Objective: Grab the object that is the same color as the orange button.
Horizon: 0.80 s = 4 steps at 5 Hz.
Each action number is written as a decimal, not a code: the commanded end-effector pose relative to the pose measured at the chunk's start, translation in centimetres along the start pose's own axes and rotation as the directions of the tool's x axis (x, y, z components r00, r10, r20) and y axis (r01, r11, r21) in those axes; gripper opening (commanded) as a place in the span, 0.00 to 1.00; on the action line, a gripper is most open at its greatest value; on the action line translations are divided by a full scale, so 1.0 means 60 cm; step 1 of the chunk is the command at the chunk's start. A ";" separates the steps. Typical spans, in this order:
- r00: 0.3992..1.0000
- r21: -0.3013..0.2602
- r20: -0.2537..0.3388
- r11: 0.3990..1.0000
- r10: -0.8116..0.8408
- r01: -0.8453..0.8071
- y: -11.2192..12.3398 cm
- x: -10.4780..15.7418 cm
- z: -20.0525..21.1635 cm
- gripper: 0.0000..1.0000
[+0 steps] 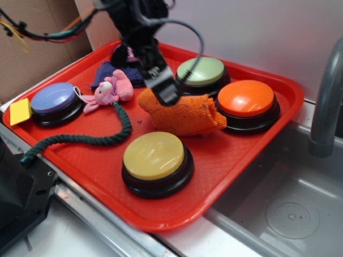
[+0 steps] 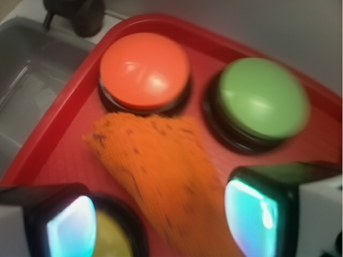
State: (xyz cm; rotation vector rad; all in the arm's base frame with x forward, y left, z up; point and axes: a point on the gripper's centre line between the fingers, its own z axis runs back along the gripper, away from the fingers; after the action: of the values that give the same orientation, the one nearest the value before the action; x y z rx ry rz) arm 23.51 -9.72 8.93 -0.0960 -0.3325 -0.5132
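The orange knitted cloth (image 1: pixel 187 115) lies crumpled in the middle of the red tray (image 1: pixel 225 160), just left of the orange button (image 1: pixel 246 99). My gripper (image 1: pixel 165 91) hangs over the cloth's left end. In the wrist view the gripper (image 2: pixel 161 225) is open. Its two pads stand wide apart, one pad (image 2: pixel 72 230) at the left and the other at the right, with the cloth (image 2: pixel 161 171) running between them. The orange button (image 2: pixel 143 69) sits just beyond the cloth. The left pad does not touch the cloth; I cannot tell whether the right pad touches it.
A green button (image 1: pixel 201 72) stands behind the cloth and a yellow button (image 1: pixel 155 158) in front. A purple button (image 1: pixel 53 99), pink plush toy (image 1: pixel 110 91), dark blue cloth (image 1: pixel 115 72) and green rope (image 1: pixel 86 139) lie at the left. A sink (image 1: pixel 289 214) and faucet (image 1: pixel 327 107) are at the right.
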 end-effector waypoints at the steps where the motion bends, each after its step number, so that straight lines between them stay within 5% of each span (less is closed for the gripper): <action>1: 0.996 -0.075 -0.034 0.994 -0.078 0.075 -0.023 0.014 -0.064 1.00; 2: 0.999 -0.067 -0.042 0.997 -0.027 0.024 -0.018 0.004 -0.077 1.00; 3: 0.999 -0.037 -0.037 0.999 -0.017 0.016 -0.017 0.003 -0.069 0.00; 4: 0.999 -0.013 -0.038 1.000 0.028 -0.028 -0.011 0.004 -0.055 0.00</action>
State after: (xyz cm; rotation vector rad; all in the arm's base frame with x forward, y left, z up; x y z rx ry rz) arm 24.09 -10.12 4.49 -0.0971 -0.2419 -0.4904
